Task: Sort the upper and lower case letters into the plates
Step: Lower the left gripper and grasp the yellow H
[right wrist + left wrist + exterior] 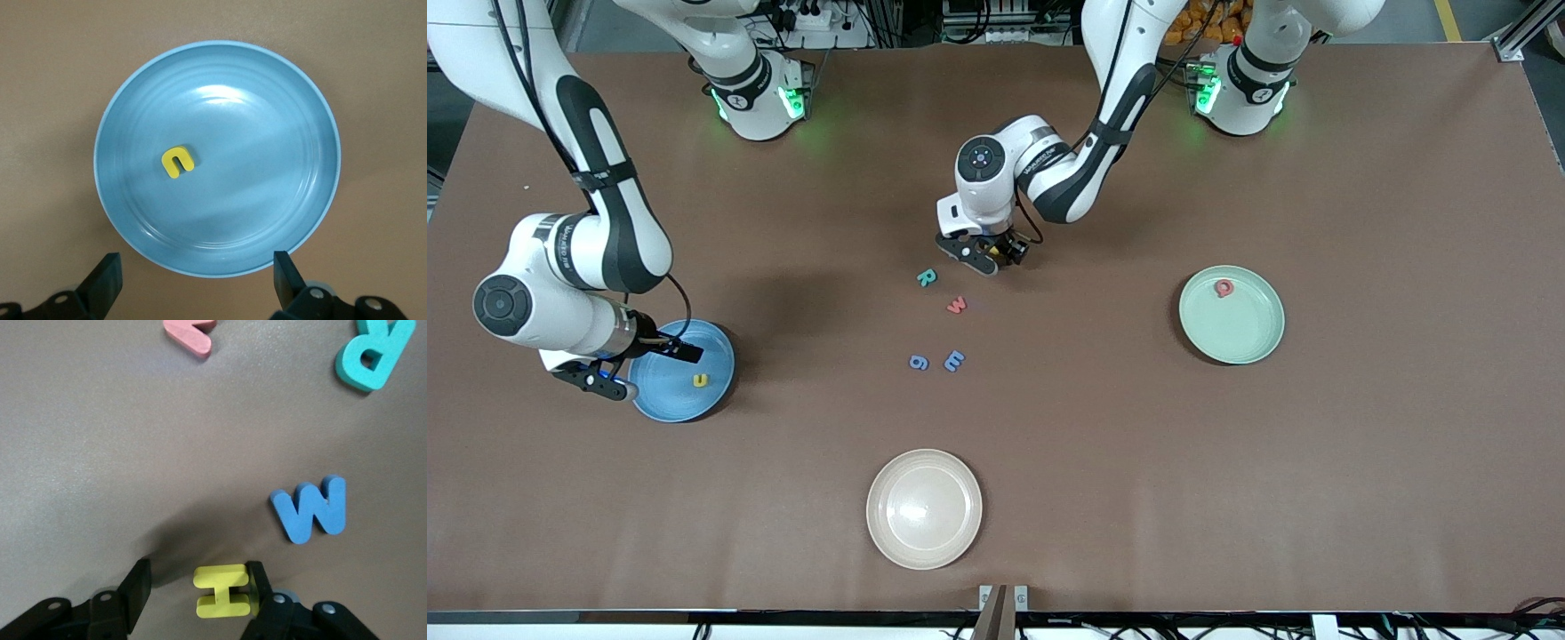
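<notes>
A yellow H lies flat on the table between the fingers of my left gripper, which is low over the table's middle. One finger touches the H, the other stands well apart, so the gripper is open. Beside it lie a blue W, a teal R and a red w. A blue g and another blue letter lie nearer the camera. My right gripper hangs open and empty over the rim of the sky-blue plate, which holds a yellow u. The mint plate holds a red Q.
A cream-beige plate stands empty near the table's front edge. The left arm's elbow and forearm stretch over the table between its base and the letters.
</notes>
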